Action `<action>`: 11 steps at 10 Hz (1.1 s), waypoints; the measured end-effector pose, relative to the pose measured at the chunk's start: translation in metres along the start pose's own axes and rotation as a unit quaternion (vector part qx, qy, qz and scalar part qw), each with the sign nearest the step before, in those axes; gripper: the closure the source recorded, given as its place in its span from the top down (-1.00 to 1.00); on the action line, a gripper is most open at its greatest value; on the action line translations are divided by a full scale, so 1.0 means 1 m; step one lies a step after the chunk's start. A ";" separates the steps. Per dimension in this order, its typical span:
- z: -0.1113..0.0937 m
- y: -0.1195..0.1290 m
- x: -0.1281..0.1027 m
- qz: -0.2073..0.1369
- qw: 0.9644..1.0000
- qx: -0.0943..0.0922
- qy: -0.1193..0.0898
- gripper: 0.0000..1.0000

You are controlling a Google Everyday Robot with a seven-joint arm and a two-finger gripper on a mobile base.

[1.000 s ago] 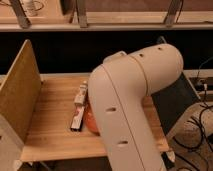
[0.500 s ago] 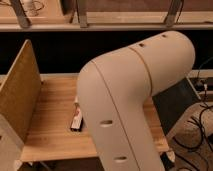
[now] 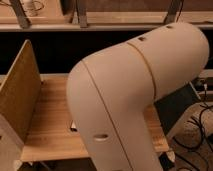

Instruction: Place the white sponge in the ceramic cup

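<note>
Camera view: the robot's beige arm [image 3: 135, 100] fills the frame from centre out to 3 o'clock and down to 6 o'clock, blocking most of the wooden desk [image 3: 50, 122]. The claw is out of sight, somewhere beyond or under the arm. It is fully closed, but I cannot tell whether it has hold of anything.

The white sponge is not visible, so I cannot tell where it is. It is probably behind the arm on the desk. The ceramic cup is not visible either.

A small pale bit [image 3: 73, 128] peeks out at the arm's left edge near 7 o'clock; it is too little to identify. An upright wooden panel [image 3: 20, 95] stands at 9 o'clock on the desk's left end. Cables [image 3: 202, 125] lie at 4 o'clock off the desk.

Progress: nothing shows the sponge in the cup, so I judge the task not confirmed done. The stage is unclear, and both grasp and placing may remain.

The sponge's heading and long axis cannot be told because it is hidden.
</note>
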 end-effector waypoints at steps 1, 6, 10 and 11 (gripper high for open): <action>0.000 0.000 0.000 0.000 1.000 0.000 0.001 -1.00; -0.021 -0.027 0.022 0.052 0.998 0.041 0.020 -1.00; -0.045 -0.045 0.050 0.047 0.993 0.088 0.067 -1.00; -0.047 -0.047 0.053 0.045 0.992 0.093 0.072 -1.00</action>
